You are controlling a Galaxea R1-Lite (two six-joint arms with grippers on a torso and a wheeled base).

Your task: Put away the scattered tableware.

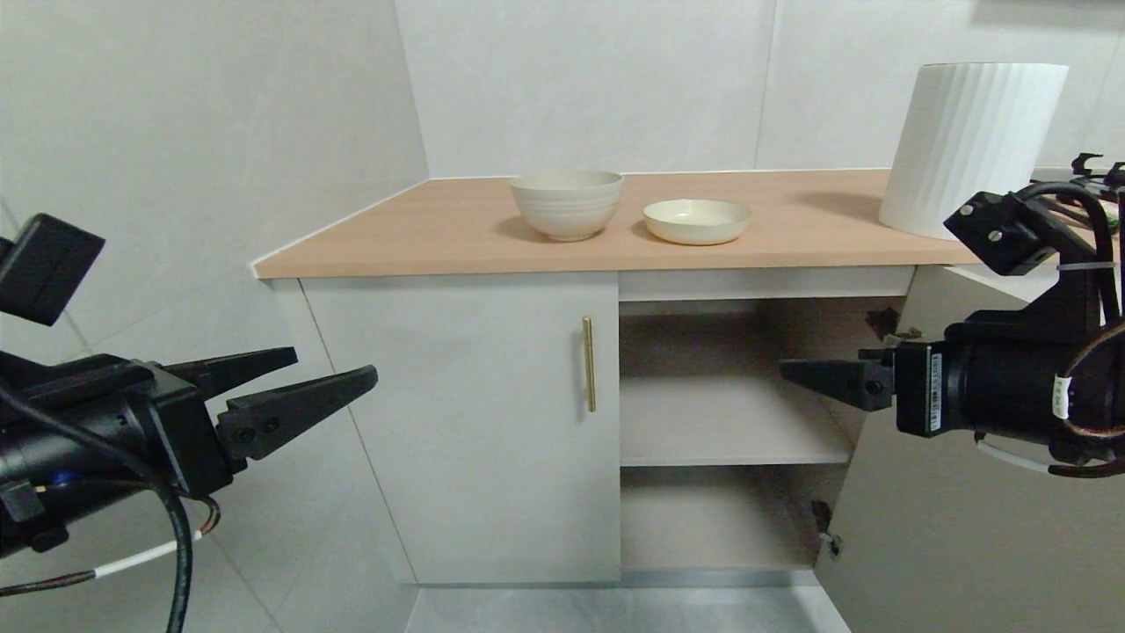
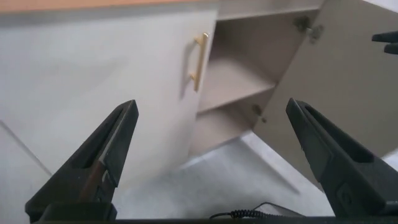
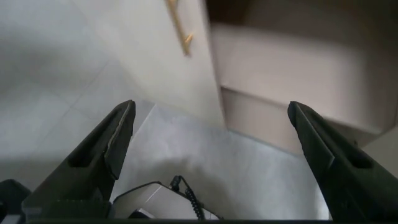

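Left end effector (image 1: 334, 365), at 8 o'clock in the head view: released, its two black fingers spread wide, hanging in front of the cabinet and well apart from the tableware.

Pale closed cabinet door with a slim brass bar handle (image 1: 588, 363), under the wood-topped table (image 1: 422, 233).

Deep cream ribbed ceramic bowl (image 1: 567, 204), at 12 o'clock on the table, upright with its mouth up. It is round, so it has no long axis in plan; its axis of symmetry stands vertical.

Shallow cream ceramic dish (image 1: 697, 220), just beside the bowl at its 3 o'clock and seemingly apart from it, also mouth up and lying flat.

Open cabinet compartment with a bare pale shelf (image 1: 716, 431), the likely destination.

Right end effector (image 1: 791, 371), at 3 o'clock: released, its fingers wide apart, level with the shelf and close to the swung-out pale door (image 1: 923, 527).

Tall white fluted cylinder (image 1: 971, 145), at 2 o'clock on the table.

Hazards, as judged:
- A rim pinch on the deep bowl may let it tilt and slip.
- The dish's low rim offers little purchase, so a push could slide it into the bowl.
- The right arm may strike the open door.
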